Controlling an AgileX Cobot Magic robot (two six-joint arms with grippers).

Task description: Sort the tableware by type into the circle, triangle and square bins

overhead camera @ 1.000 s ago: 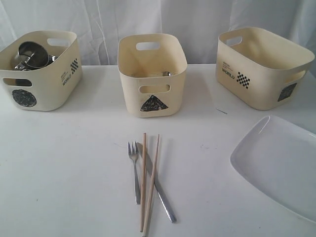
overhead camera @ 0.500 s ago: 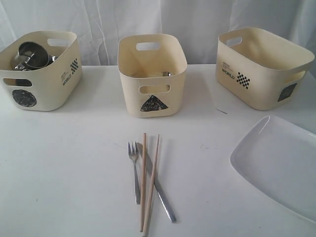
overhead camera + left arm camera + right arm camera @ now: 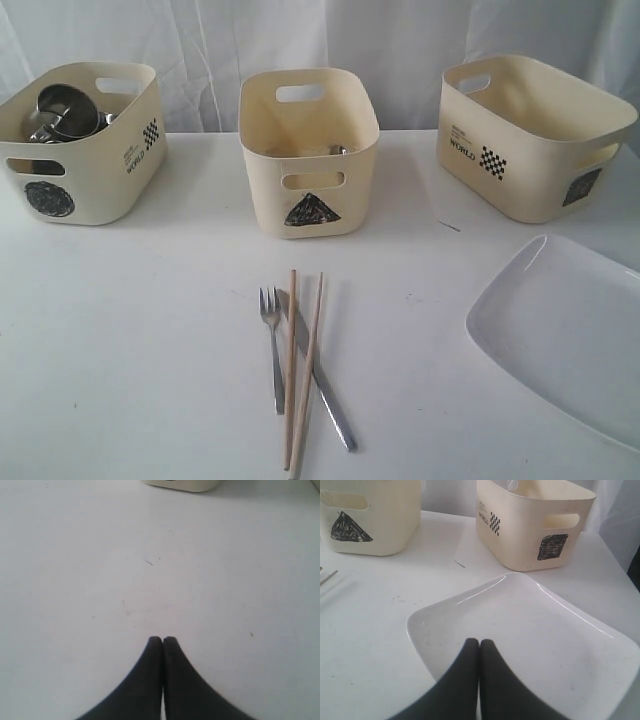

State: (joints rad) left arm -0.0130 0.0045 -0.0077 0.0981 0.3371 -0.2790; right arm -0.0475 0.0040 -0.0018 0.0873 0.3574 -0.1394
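Right gripper hovering over near rim of white plate, fingertips pressed together, gripping nothing. Square bin sitting just beyond plate. My guess: plate's next, so open up, pinch thin rim, lift slow, looks slippy. Left gripper also closed, facing table.

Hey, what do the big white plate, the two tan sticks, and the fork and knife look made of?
The large white rounded-rectangle plate looks like glazed ceramic, possibly melamine: glossy, with bright rim highlights. The two tan chopsticks look like bare wood, matte and pale brown. The fork and knife look like polished steel, grey and reflective.
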